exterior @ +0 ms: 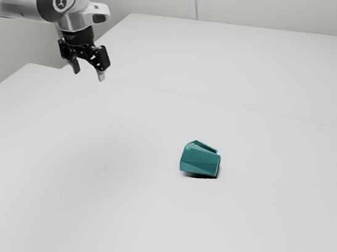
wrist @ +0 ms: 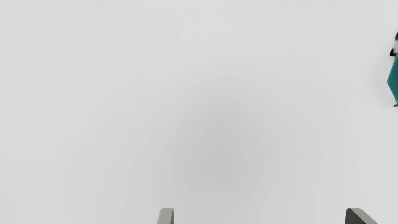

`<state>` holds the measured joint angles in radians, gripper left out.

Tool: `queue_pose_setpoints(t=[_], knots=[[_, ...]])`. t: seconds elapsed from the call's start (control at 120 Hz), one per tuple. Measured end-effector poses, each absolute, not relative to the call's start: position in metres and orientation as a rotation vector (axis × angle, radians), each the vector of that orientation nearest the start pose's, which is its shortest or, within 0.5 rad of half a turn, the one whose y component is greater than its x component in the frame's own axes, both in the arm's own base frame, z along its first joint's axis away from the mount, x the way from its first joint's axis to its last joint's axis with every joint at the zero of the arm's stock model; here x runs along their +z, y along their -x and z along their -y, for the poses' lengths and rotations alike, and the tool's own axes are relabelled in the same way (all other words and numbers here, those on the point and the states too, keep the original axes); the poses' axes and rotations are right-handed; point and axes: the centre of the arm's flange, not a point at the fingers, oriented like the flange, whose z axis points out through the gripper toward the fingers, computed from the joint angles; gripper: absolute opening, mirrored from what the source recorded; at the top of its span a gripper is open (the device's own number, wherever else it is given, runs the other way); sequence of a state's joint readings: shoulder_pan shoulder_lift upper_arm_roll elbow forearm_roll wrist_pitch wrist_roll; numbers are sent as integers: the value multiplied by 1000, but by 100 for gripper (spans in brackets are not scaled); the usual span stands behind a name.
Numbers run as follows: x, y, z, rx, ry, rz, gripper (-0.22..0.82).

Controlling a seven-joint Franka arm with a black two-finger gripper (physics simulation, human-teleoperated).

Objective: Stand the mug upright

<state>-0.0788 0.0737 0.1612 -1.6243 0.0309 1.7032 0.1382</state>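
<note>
One teal mug [exterior: 200,160] lies on its side on the white table [exterior: 53,198], so it is not upright as the task wants. Its long axis runs roughly between the exterior view's left and right, and its handle [exterior: 206,146] is along the upper side; which end is the mouth, I cannot tell. Farther off, well apart from the mug toward the exterior view's upper left, the gripper [exterior: 89,75] hangs above the table, jaws spread wide with nothing between them. The coming move, as I judge it, turns on that sideways gap: in the wrist view the mug sits not between the fingers but out past one finger [wrist: 357,217], and ahead of the fingertips. The single arm would need to carry the gripper across to the mug and down, then match the jaws to its body before tipping it. A grip taken askew to the long axis might roll the mug instead. Beyond the mug and the gripper, a second white surface [exterior: 245,61] stretches back to the wall [exterior: 277,10].
</note>
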Motion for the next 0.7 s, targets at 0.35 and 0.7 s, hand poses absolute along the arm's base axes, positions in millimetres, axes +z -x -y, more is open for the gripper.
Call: queue_pose_setpoints(t=[0.35, 0.7], knots=[[510, -560, -22, 74, 3263, -80, 60], [409, -576, 1, 216, 3617, -9, 60]])
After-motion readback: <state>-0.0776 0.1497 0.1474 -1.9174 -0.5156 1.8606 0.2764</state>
